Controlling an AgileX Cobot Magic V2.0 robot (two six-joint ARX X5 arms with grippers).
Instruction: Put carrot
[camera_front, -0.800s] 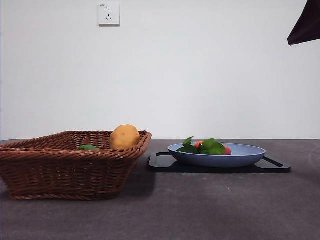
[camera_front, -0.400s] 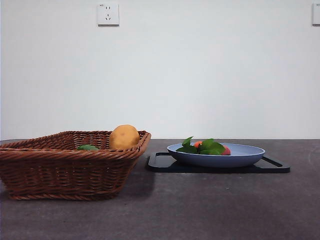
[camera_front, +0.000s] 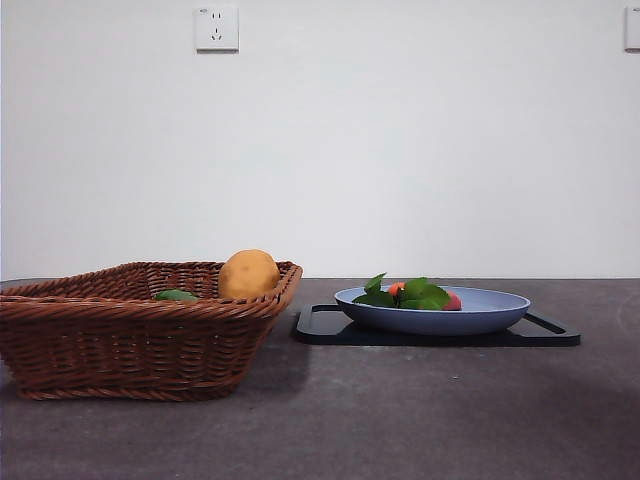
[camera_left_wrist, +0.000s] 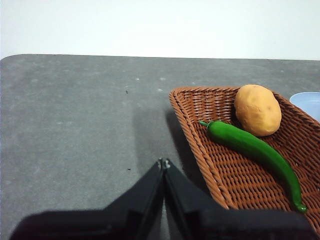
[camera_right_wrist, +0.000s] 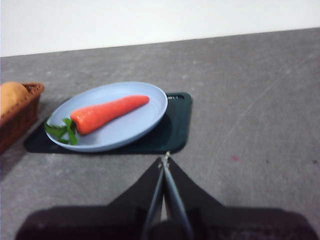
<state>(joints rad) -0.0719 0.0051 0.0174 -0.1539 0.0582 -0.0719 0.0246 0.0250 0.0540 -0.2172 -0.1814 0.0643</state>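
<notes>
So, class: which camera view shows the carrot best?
The right wrist view: the whole carrot lies in view on the blue plate. The front view shows only its leaves and bits of orange above the rim. The left wrist view misses it.

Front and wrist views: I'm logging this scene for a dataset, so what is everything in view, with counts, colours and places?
carrot: one, orange with green leaves, lying on the plate
plate: one, light blue, on the tray
tray: one, dark, on the table beside the basket
basket: one, brown wicker, on the table
potato: one, yellow-orange, in the basket
pepper: one, green, in the basket
table: one, dark grey
left gripper: black, shut, empty, near the basket
right gripper: black, shut, empty, near the tray
</notes>
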